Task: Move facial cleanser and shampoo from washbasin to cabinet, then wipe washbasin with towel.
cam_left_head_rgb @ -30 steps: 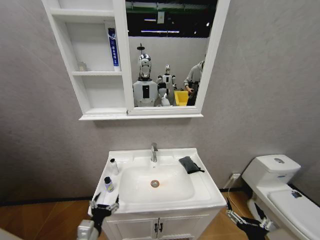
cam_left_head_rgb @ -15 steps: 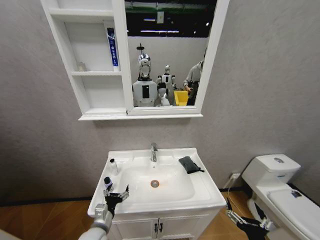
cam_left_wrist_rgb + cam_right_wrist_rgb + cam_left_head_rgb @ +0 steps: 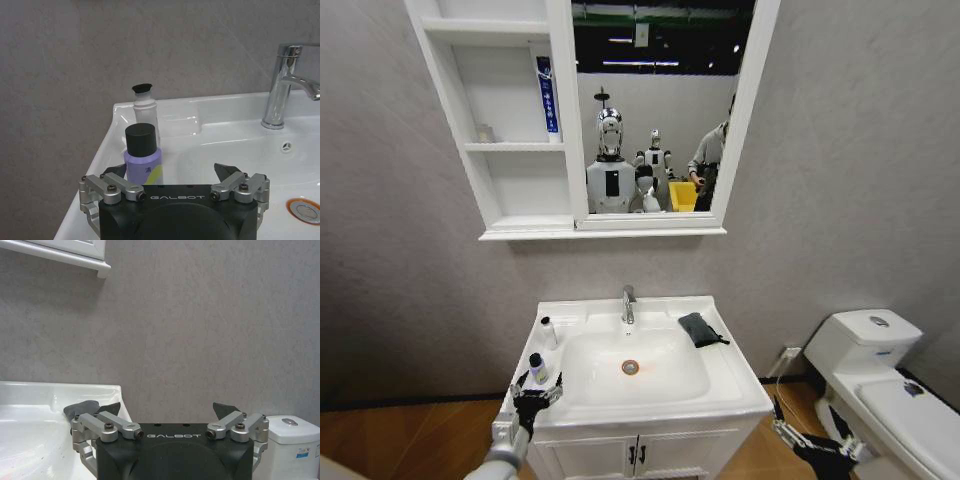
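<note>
On the left rim of the washbasin (image 3: pixel 725 375) I see two small bottles. The near one is the purple bottle (image 3: pixel 537 368) with a black cap, standing upright. The far one is a white bottle (image 3: pixel 548 333) with a dark cap, also upright, just behind the first and nearer to the wall. I cannot tell which is the cleanser and which is the shampoo.

My left gripper (image 3: pixel 534 393) is at the near left edge of the washbasin, just in front of the purple bottle. Its jaws are released and spread wide. In the left wrist view the purple bottle (image 3: pixel 142 153) stands beyond the left gripper (image 3: pixel 174 176), a little to one side of its middle, and no finger touches it. The white bottle (image 3: pixel 145 108) stands behind it, and the tap (image 3: pixel 283 85) is farther across the washbasin (image 3: pixel 220 130).

The towel (image 3: pixel 699 329) lies on the far right rim, right of the tap (image 3: pixel 628 303). The drain (image 3: pixel 630 367) is in the middle of the bowl.

The cabinet (image 3: pixel 510 130) hangs on the wall above, with a blue tube (image 3: pixel 547 94) standing in its middle shelf.

My right gripper (image 3: pixel 815 445) hangs low, right of the washbasin and near the toilet (image 3: pixel 880 380). Its jaws are also released and hold nothing.
</note>
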Controlling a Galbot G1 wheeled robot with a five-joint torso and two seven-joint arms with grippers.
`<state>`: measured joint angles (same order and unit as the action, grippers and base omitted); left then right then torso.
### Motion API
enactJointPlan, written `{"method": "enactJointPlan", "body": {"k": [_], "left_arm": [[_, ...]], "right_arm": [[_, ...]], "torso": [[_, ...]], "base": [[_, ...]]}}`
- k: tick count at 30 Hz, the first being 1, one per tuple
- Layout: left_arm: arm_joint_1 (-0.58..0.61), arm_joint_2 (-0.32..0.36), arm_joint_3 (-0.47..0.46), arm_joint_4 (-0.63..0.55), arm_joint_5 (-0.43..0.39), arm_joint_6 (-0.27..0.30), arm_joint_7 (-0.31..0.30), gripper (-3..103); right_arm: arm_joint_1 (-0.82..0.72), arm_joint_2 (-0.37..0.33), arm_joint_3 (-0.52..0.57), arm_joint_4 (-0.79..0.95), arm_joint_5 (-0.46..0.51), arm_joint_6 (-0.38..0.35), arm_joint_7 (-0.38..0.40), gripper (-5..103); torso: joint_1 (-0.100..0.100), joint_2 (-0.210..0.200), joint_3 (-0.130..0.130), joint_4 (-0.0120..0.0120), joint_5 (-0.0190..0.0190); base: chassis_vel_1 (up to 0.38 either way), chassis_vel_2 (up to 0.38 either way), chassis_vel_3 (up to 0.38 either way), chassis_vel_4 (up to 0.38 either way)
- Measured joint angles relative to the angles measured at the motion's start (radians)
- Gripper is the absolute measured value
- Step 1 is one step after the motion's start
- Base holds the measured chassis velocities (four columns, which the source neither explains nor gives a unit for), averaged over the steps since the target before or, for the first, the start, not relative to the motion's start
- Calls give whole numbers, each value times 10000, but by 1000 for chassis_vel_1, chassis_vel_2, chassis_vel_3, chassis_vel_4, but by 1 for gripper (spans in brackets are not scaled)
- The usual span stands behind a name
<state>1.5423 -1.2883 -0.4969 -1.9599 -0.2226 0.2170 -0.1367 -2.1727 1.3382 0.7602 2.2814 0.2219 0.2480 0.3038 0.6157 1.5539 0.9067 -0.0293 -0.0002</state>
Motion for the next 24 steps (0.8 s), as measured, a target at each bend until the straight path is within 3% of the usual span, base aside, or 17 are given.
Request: {"method": "enactJointPlan", "body": {"k": [12, 15, 18, 19, 24], "left_arm": [[-548, -82, -134, 708, -9, -68, -232, 99], [-806, -200, -69, 1095, 119, -70, -256, 92], [-1088, -232, -36, 1481, 145, -70, -212, 76], [-1088, -232, -36, 1481, 145, -70, -212, 76], [-1074, -120, -47, 1413, 31, -89, -54, 54]], "right_arm": [[0, 0, 0, 0, 0, 0, 0, 100], [0, 0, 0, 0, 0, 0, 0, 100], [1, 0, 0, 0, 0, 0, 0, 100], [1, 0, 0, 0, 0, 0, 0, 100], [0, 0, 0, 0, 0, 0, 0, 100]], "torso": [[0, 0, 0, 3, 3], [-1, 0, 0, 3, 2], [-1, 0, 0, 2, 2], [-1, 0, 0, 2, 2], [-1, 0, 0, 2, 2]], "base": [[0, 0, 0, 0], [0, 0, 0, 0], [0, 0, 0, 0], [0, 0, 0, 0], [0, 0, 0, 0]]}}
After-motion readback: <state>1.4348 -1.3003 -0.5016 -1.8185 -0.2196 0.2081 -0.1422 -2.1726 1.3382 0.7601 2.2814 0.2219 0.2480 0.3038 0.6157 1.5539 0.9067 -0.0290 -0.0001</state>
